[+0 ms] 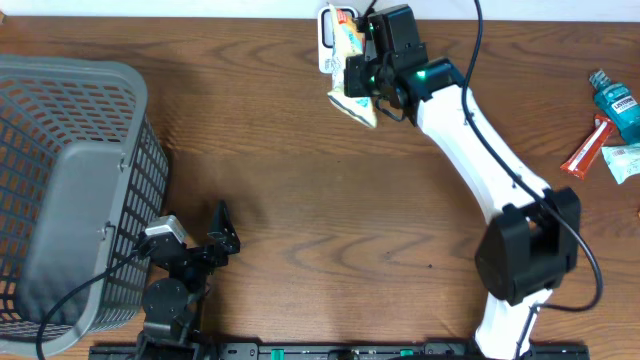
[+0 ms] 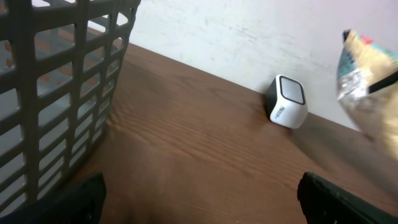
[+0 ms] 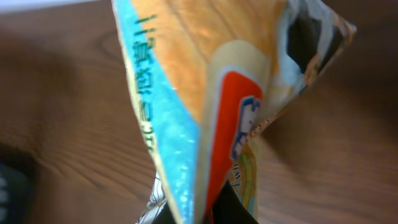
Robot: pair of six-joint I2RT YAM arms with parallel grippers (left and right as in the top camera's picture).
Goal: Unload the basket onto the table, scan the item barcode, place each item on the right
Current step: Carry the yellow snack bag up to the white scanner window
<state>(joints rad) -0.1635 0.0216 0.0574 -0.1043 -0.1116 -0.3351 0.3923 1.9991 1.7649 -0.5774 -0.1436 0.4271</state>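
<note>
At the far edge of the table [image 1: 300,180], seen from above, the right gripper [image 1: 366,84] is clamped shut on a snack bag [image 1: 352,100] and holds it up beside the small white scanner [image 1: 330,35], probably so that the printed code can face the scanner's window. The left gripper [image 1: 222,235] rests near the front, jaws spread wide and holding nothing, next to the grey basket [image 1: 70,190] on the left, where it seems parked out of the way. A bottle [image 1: 612,100] and an orange tube [image 1: 585,148] lie close together at the right edge, so the middle of the table offers open room for turning the bag. From the left wrist, the two dark fingers [image 2: 81,199] stand far apart at the bottom corners with bare wood between them; the scanner [image 2: 287,101] sits close against the white wall [image 2: 217,31], and the bag [image 2: 370,87] hangs to its right, above the wood. That wall leaves little room behind the scanner, so any turning would best happen on the near side. From the right wrist, the bag [image 3: 205,93] fills the view, pinched at its lower end; the barcode does not show here.
</note>
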